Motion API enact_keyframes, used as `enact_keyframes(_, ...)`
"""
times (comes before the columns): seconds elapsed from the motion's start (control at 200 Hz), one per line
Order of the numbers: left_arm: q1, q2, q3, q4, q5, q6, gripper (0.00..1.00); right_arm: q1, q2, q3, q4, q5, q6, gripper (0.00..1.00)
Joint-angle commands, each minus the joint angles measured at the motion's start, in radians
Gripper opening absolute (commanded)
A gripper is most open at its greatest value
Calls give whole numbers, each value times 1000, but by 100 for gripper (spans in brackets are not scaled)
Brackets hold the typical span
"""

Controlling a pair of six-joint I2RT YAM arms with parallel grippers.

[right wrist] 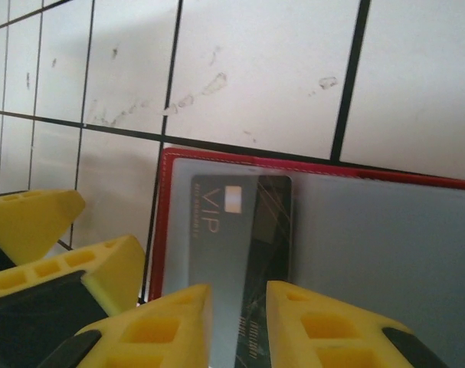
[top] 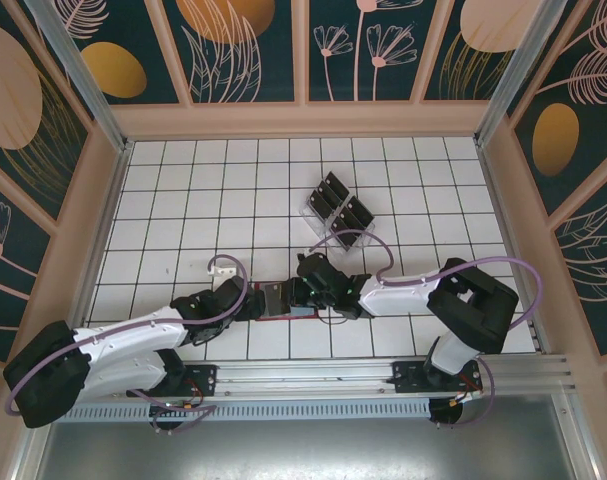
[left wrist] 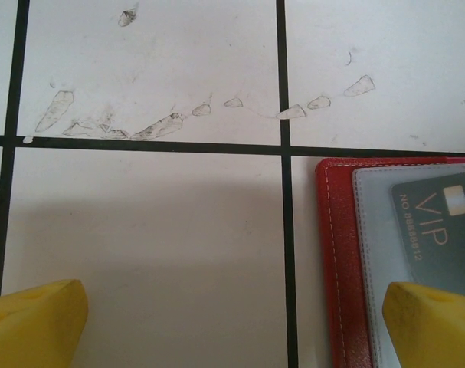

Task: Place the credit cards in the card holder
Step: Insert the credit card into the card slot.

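- Right fingers [right wrist: 175,326]: part open, empty, over the credit card [right wrist: 249,314] in the card holder [right wrist: 165,230], near bench [top: 183,180] edge.
- Left fingers [left wrist: 40,322]: wide apart, empty.
- One VIP card [right wrist: 217,222] pocketed; others wait in far rack [top: 335,210].

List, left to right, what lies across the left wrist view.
Left gripper's yellow fingertip, central black grid line, red stitched wallet, its greyish translucent pocket, dark grey VIP card.

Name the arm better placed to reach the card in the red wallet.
Right. The right arm has its jaws part open and empty above the credit card in the pocket of the card holder. The left arm has its jaws open and empty, one tip over the holder's edge.
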Motion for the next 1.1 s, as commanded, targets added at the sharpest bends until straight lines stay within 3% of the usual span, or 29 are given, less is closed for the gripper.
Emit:
enact_keyframes(0.0, -4, 10, -7, 19, 5, -1, 99, 12, 21, -12, -1, 15, 18, 25)
enact_keyframes(1.096, -3, 29, -25, 86, 38, -11, 99, 55, 157, 120, 0, -95, -11, 21)
